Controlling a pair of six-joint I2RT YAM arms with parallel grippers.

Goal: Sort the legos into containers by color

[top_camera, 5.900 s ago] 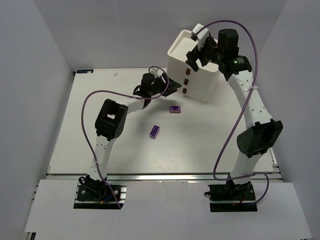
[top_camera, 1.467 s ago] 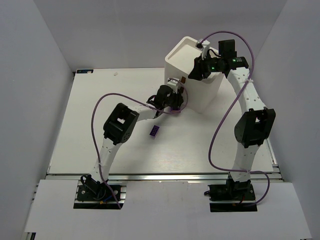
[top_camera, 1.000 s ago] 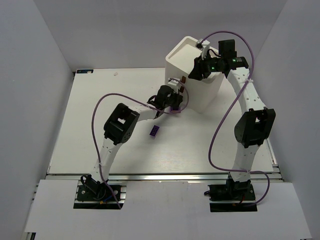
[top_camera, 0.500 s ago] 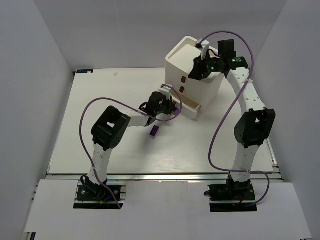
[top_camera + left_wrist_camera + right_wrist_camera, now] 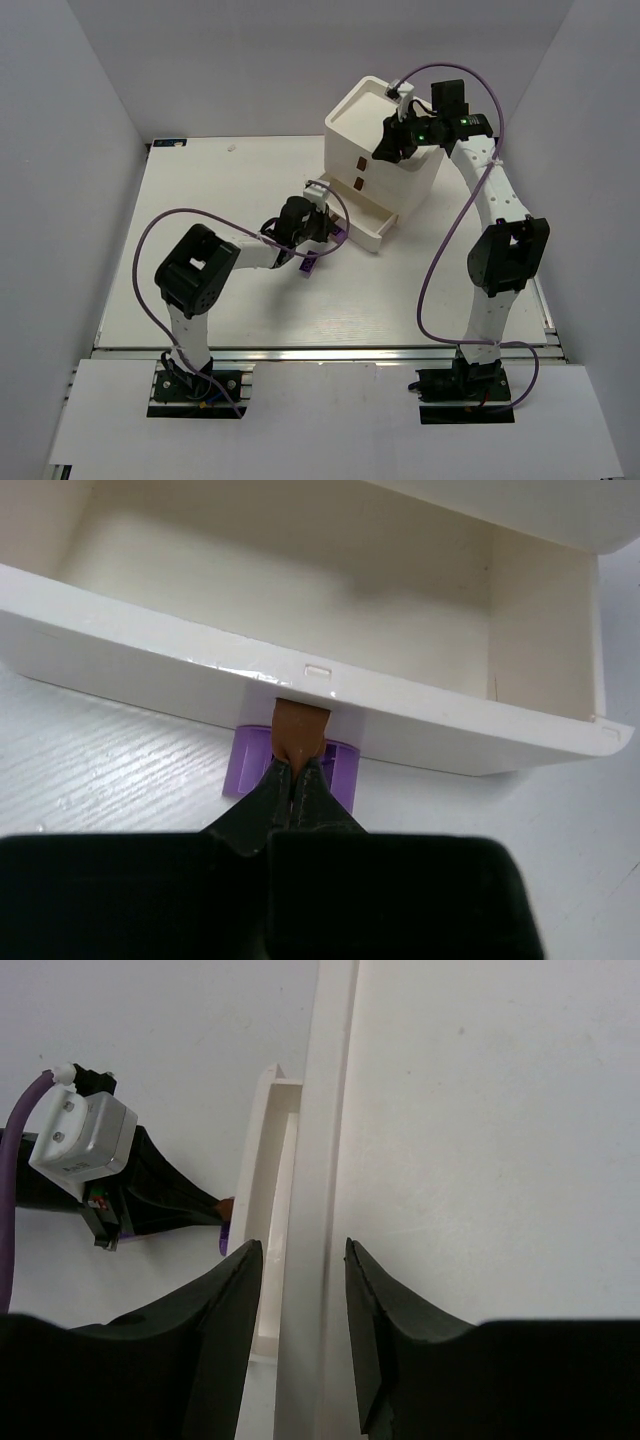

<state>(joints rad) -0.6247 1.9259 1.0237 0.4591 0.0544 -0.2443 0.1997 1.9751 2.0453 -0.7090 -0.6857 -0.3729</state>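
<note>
Top view: we list a stack of white square plastic bins [image 5: 385, 120] at upper right of centre, its bottom bin [image 5: 366, 238] standing out toward lower left. The left gripper [image 5: 335, 230] is at that bin's near wall; the right gripper [image 5: 392, 140] is on the stack's upper rim. A small purple studded brick [image 5: 308, 264] lies on the white table [image 5: 200, 200] just below the left gripper, the nearer arm, its long axis slanting up-right. Left wrist: jaws together on the bin's brown tab [image 5: 300, 725]; a second purple brick [image 5: 342, 768] sits beneath, mostly hidden. Right wrist: fingers [image 5: 225, 1320] astride the rim, part open and not clamped, though contact at the right finger is unclear.

glossy white plastic bin [image 5: 150, 650], matt grained table [image 5: 100, 770]
</note>
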